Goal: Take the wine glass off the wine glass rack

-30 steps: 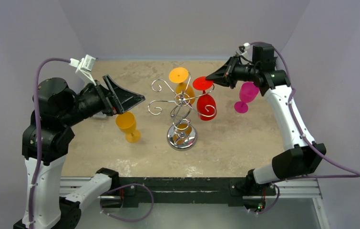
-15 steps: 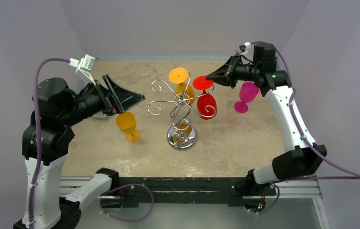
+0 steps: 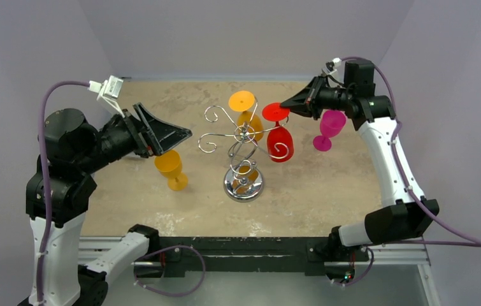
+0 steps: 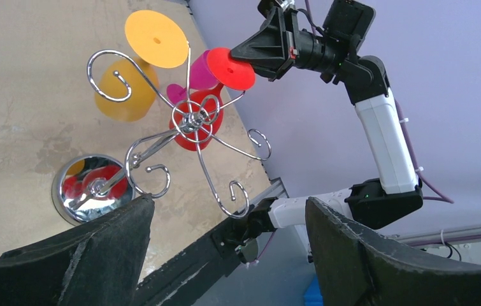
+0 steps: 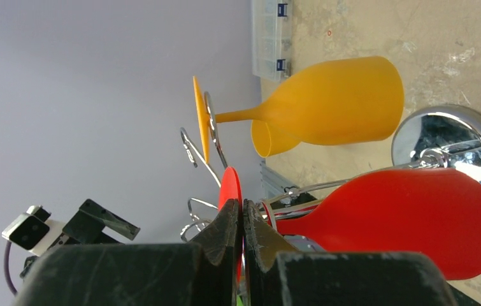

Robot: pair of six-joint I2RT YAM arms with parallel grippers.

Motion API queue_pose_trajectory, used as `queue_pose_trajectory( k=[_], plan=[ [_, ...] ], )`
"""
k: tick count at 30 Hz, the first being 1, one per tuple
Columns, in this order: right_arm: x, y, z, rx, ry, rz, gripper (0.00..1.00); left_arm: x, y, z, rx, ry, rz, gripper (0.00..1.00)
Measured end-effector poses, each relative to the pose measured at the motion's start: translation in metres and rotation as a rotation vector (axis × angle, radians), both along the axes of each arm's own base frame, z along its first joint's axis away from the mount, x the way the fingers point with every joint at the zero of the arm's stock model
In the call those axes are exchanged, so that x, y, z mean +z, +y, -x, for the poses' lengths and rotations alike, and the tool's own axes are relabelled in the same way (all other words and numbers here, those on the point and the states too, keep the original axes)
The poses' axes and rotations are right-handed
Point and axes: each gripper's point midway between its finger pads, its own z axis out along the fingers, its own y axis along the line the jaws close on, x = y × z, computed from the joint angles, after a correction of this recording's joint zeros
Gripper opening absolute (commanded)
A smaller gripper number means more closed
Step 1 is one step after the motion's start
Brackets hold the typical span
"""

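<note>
The chrome wine glass rack (image 3: 243,150) stands mid-table, with a round base and scroll arms. A red wine glass (image 3: 279,141) hangs upside down on its right arm, foot up. My right gripper (image 3: 284,106) is shut on the rim of that red foot (image 5: 230,187). An orange glass (image 3: 246,115) hangs at the back of the rack (image 4: 193,121). My left gripper (image 3: 183,132) is open and empty, left of the rack and above an orange glass (image 3: 170,167) standing on the table.
A magenta glass (image 3: 328,127) stands on the table at the right, under my right arm. A clear plastic box (image 5: 269,38) lies at the far left table edge. The table's front rail (image 3: 250,247) runs between the arm bases.
My right gripper has shifted slightly right with the red glass's foot, and the red glass and rack top moved a little with it. My left arm barely moved.
</note>
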Motion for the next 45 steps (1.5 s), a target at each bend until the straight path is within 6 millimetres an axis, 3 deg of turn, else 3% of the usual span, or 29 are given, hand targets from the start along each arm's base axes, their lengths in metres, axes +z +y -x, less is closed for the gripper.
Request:
queue_pose_trajectory(
  k=[9, 20, 25, 30, 36, 45],
  plan=[
    [-0.005, -0.015, -0.002, -0.038, 0.021, 0.02, 0.0, -0.001, 0.001, 0.003, 0.0, 0.003, -0.001, 0.86],
    [0.022, -0.021, 0.027, -0.046, -0.069, 0.014, 0.0, -0.004, -0.002, -0.001, -0.011, 0.02, -0.003, 0.86],
    [0.018, -0.021, 0.031, -0.05, -0.052, 0.004, 0.0, -0.002, -0.005, -0.006, -0.016, 0.02, 0.008, 0.86],
    [0.006, -0.02, 0.028, -0.06, -0.001, -0.014, 0.0, 0.0, -0.006, -0.007, -0.021, 0.02, 0.023, 0.86],
    [0.011, -0.017, 0.021, -0.071, -0.009, -0.046, 0.0, 0.001, -0.006, -0.005, -0.021, 0.012, 0.03, 0.86],
    [0.011, 0.009, 0.015, -0.016, 0.008, -0.084, 0.0, 0.001, -0.004, 0.002, -0.021, 0.002, 0.032, 0.86]
  ],
)
